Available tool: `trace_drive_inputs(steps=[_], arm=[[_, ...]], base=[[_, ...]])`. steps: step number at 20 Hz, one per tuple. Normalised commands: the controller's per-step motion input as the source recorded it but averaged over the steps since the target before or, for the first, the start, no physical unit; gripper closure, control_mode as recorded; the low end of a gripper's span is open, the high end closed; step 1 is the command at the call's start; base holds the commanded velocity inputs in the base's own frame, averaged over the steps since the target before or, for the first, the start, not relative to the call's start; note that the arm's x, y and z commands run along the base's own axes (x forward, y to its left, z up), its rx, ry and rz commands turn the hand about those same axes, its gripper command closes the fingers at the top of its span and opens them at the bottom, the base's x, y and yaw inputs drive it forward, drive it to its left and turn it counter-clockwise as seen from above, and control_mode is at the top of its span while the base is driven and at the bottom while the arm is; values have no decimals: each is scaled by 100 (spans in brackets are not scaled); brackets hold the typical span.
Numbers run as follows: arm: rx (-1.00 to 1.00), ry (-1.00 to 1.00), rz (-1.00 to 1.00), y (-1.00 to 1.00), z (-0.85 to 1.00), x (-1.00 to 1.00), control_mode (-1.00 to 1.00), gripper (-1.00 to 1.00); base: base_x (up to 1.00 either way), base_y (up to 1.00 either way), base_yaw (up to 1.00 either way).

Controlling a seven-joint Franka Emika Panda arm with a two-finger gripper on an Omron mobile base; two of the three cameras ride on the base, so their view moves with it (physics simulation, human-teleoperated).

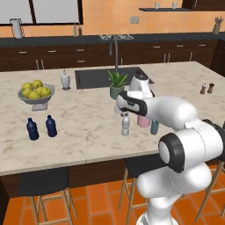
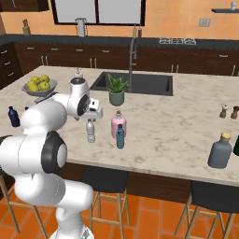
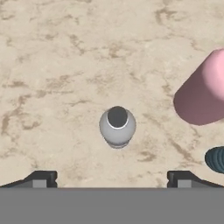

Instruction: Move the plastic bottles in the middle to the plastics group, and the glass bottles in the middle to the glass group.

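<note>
No legible text, labels, brands, numbers or signs found on any bottle, counter or cabinet in view.

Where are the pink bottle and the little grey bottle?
Squat pale-pink bottle [image 2: 118, 126], right base view, on its body.
Slim clear-grey bottle [image 3: 117, 127], hand view, on its shoulder seen from above.

On the counter stand two navy bottles [image 1: 32, 129], two slim plastic bottles [image 1: 125, 125], one pink bottle [image 2: 118, 124] and two tiny brown shakers [image 1: 203, 89].
</note>
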Motion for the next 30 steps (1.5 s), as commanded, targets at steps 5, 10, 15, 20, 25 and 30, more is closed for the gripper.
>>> trace_drive_inputs(steps=[5,10,15,20,25,30], arm=[[-4,1,2,8,-11,4,-100,-100],[0,0,0,-5,0,10,-100,-100],[0,1,0,-6,-4,22,-100,-100],[0,3,0,0,-24,18,-100,-100],[0,2,1,0,-24,7,-100,-100],[0,0,1,0,-17,13,-100,-100]], base=[[0,0,0],[0,0,0],[0,0,0],[0,0,0],[0,0,0],[0,0,0]])
